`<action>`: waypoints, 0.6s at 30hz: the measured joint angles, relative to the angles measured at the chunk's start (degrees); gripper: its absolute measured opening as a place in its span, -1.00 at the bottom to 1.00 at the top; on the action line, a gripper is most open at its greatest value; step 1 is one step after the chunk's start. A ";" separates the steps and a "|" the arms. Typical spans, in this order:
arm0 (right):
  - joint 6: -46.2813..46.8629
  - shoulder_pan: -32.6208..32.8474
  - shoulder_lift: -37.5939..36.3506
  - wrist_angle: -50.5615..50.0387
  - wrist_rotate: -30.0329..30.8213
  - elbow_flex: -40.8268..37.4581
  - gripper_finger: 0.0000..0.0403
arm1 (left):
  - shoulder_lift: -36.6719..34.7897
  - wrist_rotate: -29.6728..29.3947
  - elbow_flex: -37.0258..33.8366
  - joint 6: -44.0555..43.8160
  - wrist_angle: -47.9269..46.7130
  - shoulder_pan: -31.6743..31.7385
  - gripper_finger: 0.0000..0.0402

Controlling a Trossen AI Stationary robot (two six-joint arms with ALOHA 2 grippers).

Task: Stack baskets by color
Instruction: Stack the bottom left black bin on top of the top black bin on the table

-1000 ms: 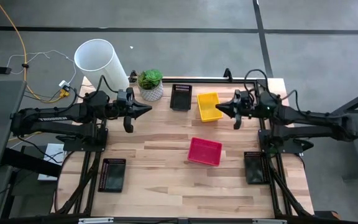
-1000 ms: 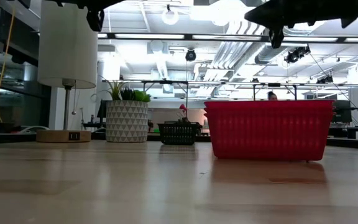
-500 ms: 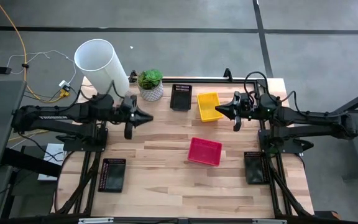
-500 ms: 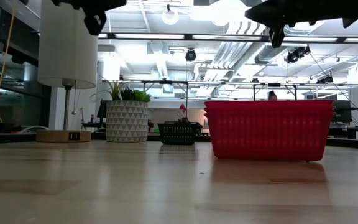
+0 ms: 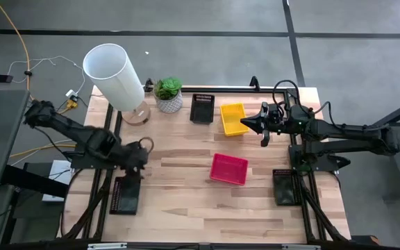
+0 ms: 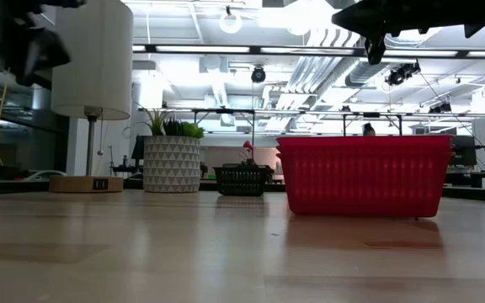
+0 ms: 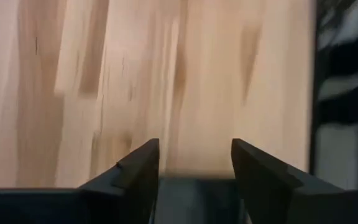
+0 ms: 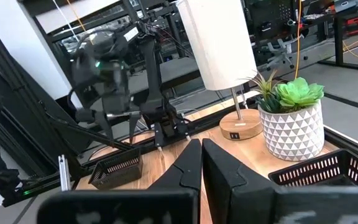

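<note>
Our left gripper (image 7: 194, 177) had swung to the tabletop's left edge, jaws now apart (right gripper (image 5: 261, 126) closed), nearing the black mesh plastic basket (image 5: 126, 195).

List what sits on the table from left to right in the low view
Lamp with white shade → white pot with green plant → black basket → red basket.

Beyond my wooden table (image 5: 186, 201) lies grey concrete floor (image 5: 207, 62) crossed by dark lines. Across the room I see an open ceiling with ducts (image 6: 327, 76) and bright lights (image 6: 231, 21), and desks (image 6: 478, 181) far behind.
</note>
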 joint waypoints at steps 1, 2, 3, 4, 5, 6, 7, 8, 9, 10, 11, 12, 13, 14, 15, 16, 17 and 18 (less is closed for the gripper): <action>0.02 0.00 0.00 -0.01 0.00 0.00 -0.99 | 0.51 -1.27 0.00 -0.84 -1.62 -1.90 -0.05; 0.06 0.00 0.02 -0.03 0.00 0.00 -0.99 | 1.02 -2.58 0.00 -1.88 -2.90 -3.63 -0.04; 0.32 0.00 0.02 -0.05 0.00 0.00 -0.99 | 1.53 -3.50 0.00 -2.82 -3.75 -5.20 -0.04; 0.85 0.00 0.02 -0.09 0.00 0.00 -0.99 | 2.01 -4.20 -0.01 -3.46 -4.59 -6.67 -0.04; 1.20 0.00 0.02 -0.29 0.00 0.00 -0.99 | 2.39 -4.58 -0.02 -3.96 -5.27 -7.95 -0.04; 1.33 0.00 0.02 -0.66 0.00 0.00 -0.99 | 2.83 -4.66 -0.02 -4.34 -5.57 -9.19 -0.04; 1.34 0.00 0.04 -1.04 0.00 0.00 -0.99 | 3.24 -4.66 -0.02 -4.54 -5.81 -10.25 -0.04; 1.33 0.00 0.04 -1.33 0.00 0.00 -0.99 | 3.65 -4.66 -0.02 -4.58 -6.29 -11.25 -0.04; 1.36 0.00 0.04 -1.58 -0.01 0.00 -0.99 | 3.96 -4.67 -0.02 -4.59 -6.81 -12.18 -0.04; 1.36 0.00 0.04 -1.85 0.00 0.00 -0.99 | 4.33 -4.66 -0.02 -4.60 -7.47 -13.02 -0.04; 1.36 0.00 0.04 -1.98 -0.02 0.00 -0.99 | 4.72 -4.67 -0.02 -4.60 -8.24 -13.77 -0.04; 1.36 0.00 0.04 -1.94 0.00 0.00 -0.99 | 5.02 -4.74 -0.03 -4.59 -9.10 -14.40 -0.04; 1.36 0.00 0.04 -1.93 -0.03 0.00 -0.99 | 5.26 -5.06 -0.04 -4.60 -9.95 -14.98 -0.04; 1.36 0.00 0.04 -1.94 -0.10 0.00 -0.99 | 5.42 -5.38 -0.05 -4.60 -10.48 -15.41 -0.04; 1.36 0.00 0.04 -1.96 -0.13 0.00 -0.99 | 5.52 -5.43 -0.07 -4.60 -10.77 -15.74 -0.04; 1.36 0.00 0.04 -1.94 -0.19 0.00 -0.99 | 5.51 -5.50 -0.07 -4.60 -10.90 -16.04 -0.04; 1.36 0.00 0.04 -1.94 -0.24 0.00 -0.99 | 5.48 -5.59 -0.07 -4.60 -10.89 -16.26 -0.04; 1.36 0.00 0.04 -2.02 -0.24 0.00 -0.99 | 5.48 -5.85 -0.07 -4.60 -10.87 -16.37 -0.04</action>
